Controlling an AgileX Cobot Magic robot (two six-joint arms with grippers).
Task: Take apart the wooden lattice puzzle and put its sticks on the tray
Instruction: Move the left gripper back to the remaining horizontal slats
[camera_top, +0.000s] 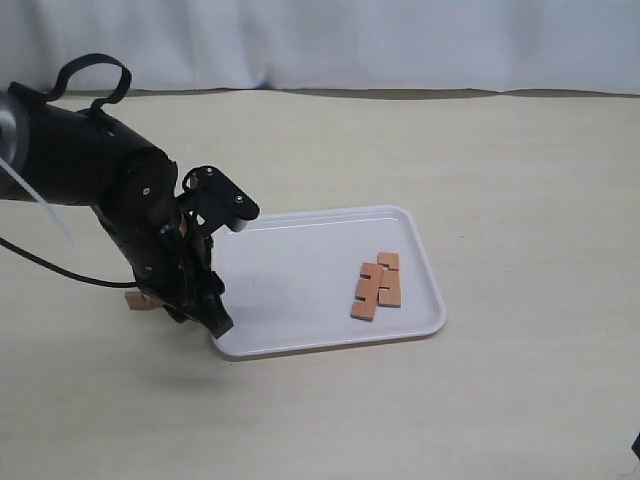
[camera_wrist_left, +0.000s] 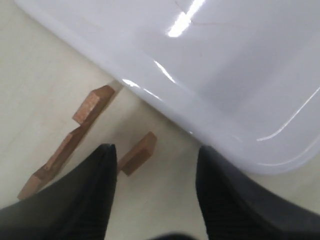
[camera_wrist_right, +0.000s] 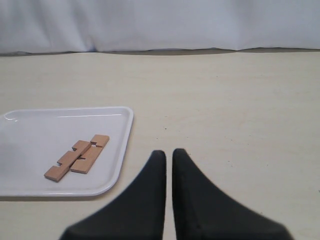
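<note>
Place: a robot test bench, probably a lab, was indicated.
Surface: a plain beige table (camera_top: 520, 160) was seen, with a white plastic tray (camera_top: 290, 270) set on it.
Backdrop: a white cloth curtain (camera_top: 350, 40) was hung along the table's far edge.
Equipment: a black robot arm (camera_top: 90, 170) with a trailing cable (camera_top: 55, 270) was seen near the table's left edge.
</note>
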